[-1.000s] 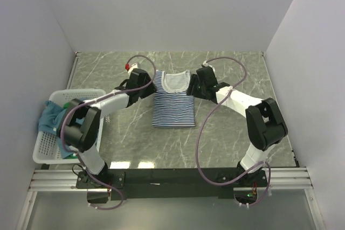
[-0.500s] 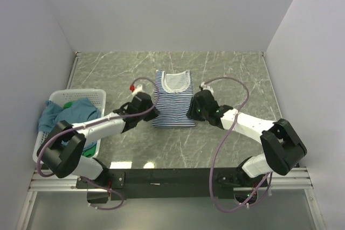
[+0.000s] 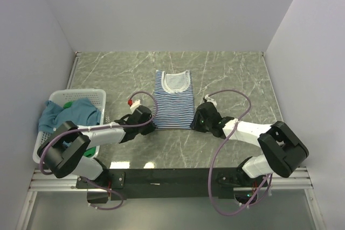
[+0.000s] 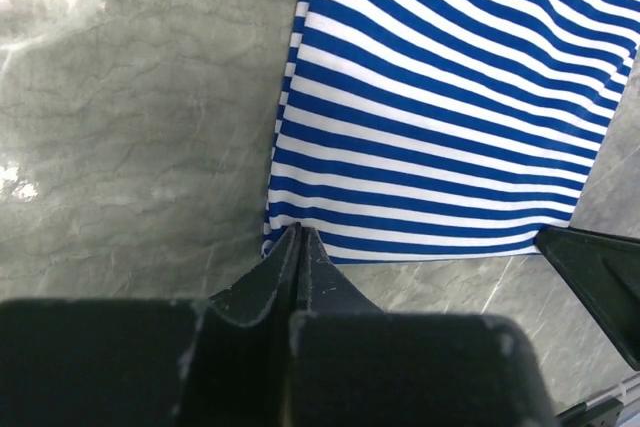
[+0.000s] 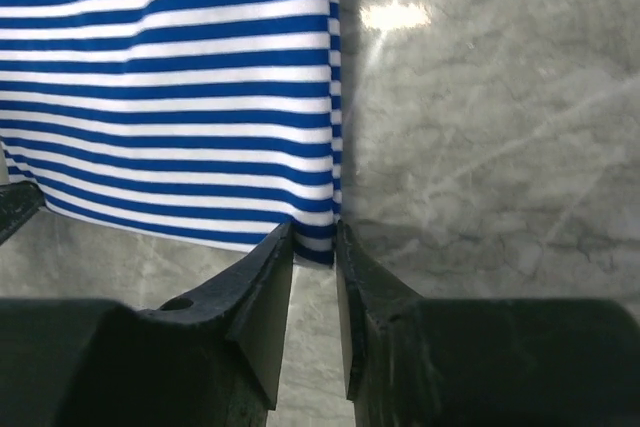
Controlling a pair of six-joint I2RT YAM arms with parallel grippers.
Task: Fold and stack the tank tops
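Nearest, at 8 o'clock on the worktop (image 3: pixel 232 74), white mesh basket (image 3: pixel 81 91), near side partly hidden behind the elbow of the left arm. Inside, teal tank top (image 3: pixel 75 112) bunched up and spilling over the 9 o'clock rim. Green tank top (image 3: pixel 67 104) almost buried under it, only small scraps showing, shape impossible to make out.

Slightly farther, around the centre, both arms low and reaching to the near hem of the striped tank top (image 3: pixel 172 103).

Left pincer (image 3: pixel 149 125) (image 4: pixel 300 232) at the garment's 7 o'clock corner. Seen from the left wrist, fingers (image 4: pixel 270 277) pressed together with no gap, tips lying over the last stripes and nipping the hem corner. Cloth between them too thin to see.

Right pincer (image 3: pixel 195 126) (image 5: pixel 315 237) at the 5 o'clock corner. Seen from the right wrist, fingers (image 5: pixel 260 287) drawn to a narrow slit with the striped hem caught in it.

Lower part of each wrist view blocked by its own dark housing. Sliver of the opposite pincer cut off at the frame edge.

Farther on, body of the striped tank top flat against the worktop, stripes running crosswise. Straps and white-trimmed neckline at the 12 o'clock end, well apart from the basket.

Beyond, grey marbled worktop running to the white back wall.
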